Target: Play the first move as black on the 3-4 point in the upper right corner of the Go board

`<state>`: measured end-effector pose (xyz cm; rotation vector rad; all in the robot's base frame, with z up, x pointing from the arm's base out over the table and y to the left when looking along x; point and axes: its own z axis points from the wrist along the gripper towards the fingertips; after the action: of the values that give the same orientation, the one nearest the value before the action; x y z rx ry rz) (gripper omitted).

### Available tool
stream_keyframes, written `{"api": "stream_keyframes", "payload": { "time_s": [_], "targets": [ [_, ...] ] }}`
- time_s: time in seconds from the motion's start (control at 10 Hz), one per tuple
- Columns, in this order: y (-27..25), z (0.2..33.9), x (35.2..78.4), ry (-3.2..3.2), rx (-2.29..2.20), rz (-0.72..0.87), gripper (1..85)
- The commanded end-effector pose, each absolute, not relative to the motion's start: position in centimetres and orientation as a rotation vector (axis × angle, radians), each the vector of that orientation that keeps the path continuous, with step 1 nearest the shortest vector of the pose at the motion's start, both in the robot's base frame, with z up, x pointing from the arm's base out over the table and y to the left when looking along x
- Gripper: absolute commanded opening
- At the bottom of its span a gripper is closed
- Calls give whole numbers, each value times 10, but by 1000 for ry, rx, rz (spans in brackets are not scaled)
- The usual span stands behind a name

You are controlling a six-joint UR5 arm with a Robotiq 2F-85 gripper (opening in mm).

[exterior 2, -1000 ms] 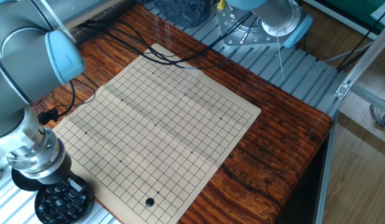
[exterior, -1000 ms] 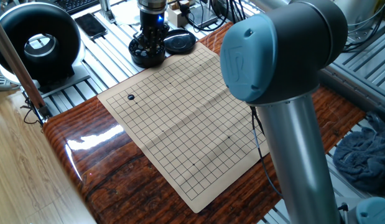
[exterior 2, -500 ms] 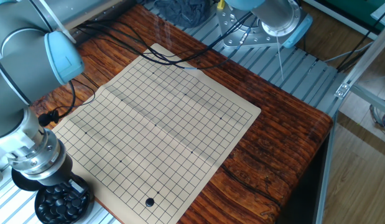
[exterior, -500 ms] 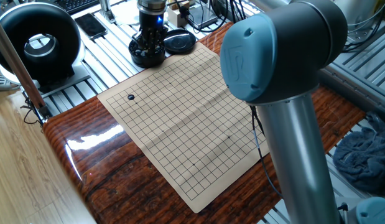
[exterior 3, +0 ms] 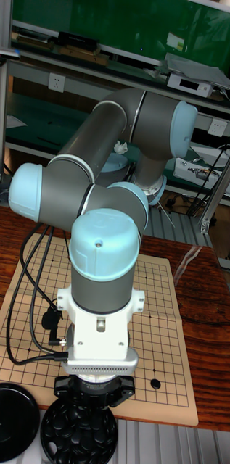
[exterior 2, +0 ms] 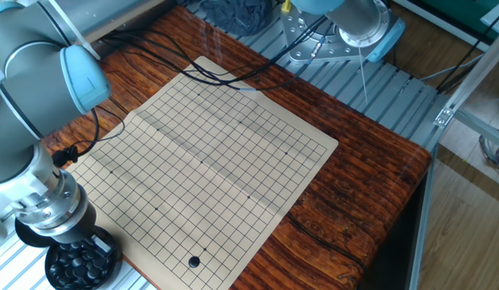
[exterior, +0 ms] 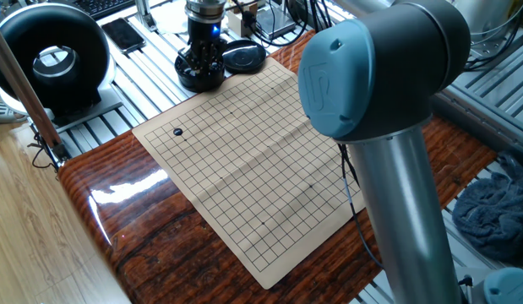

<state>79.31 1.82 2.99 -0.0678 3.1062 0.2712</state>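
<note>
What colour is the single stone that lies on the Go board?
Black. The stone shows best in one fixed view, near a corner of the tan Go board.

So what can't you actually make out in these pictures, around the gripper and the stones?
- Gripper: its fingertips dip into the bowl of black stones; the wrist hides them in the tall fixed view, and they are too small elsewhere, so open or shut is unclear.
- Whether a stone is held: hidden in the bowl.
- Go board: its far side is blocked by the arm in one fixed view.
- Black stone on the board: its exact intersection is too small to count.
</note>
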Motion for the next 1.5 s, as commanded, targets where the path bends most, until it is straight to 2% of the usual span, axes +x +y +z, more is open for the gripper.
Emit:
{"api": "stream_keyframes", "payload": {
  "time_s": [0.0, 0.3, 1.4],
  "targets": [
    [19, 31, 794, 3100, -62, 287, 197],
    [19, 32, 795, 3100, -60, 292, 120],
    [10, 68, 790, 3115, -11, 282, 50]
  ]
}}
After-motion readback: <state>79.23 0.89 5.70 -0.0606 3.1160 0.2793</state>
